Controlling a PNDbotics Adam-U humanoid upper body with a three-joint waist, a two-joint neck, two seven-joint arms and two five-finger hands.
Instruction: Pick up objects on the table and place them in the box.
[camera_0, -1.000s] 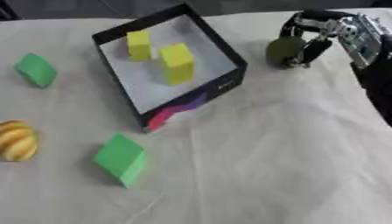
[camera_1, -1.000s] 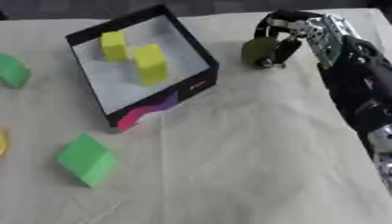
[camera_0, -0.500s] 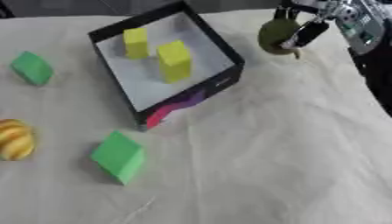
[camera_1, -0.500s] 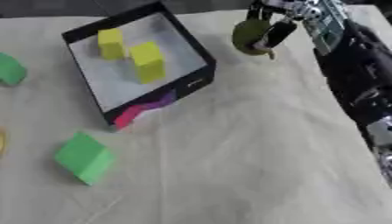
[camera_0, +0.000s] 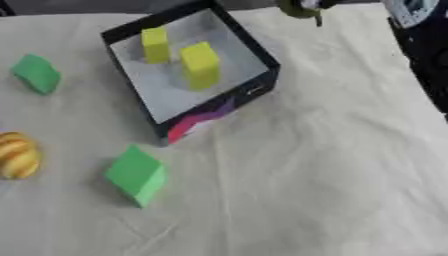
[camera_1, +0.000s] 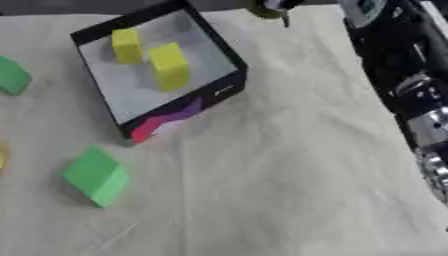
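Right hand (camera_0: 311, 4), mostly cut off at the top edge, shows fingers around a dark olive rounded object (camera_0: 295, 8), beyond the far right corner of the black box (camera_0: 262, 85). On the wrinkled cream cloth (camera_0: 306, 175), near to far: a green block (camera_0: 136, 175), a striped yellow rounded thing (camera_0: 17, 155) whole only in the left eye view, another green block (camera_0: 37, 73), then two matte yellow blocks (camera_0: 199, 65) in the box. Both eye views show the silver-jointed black arm (camera_1: 411, 95).

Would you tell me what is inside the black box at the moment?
Two yellow blocks stand on the pale floor of the black box. The near wall hides the floor's front strip, so anything lying there cannot be seen.
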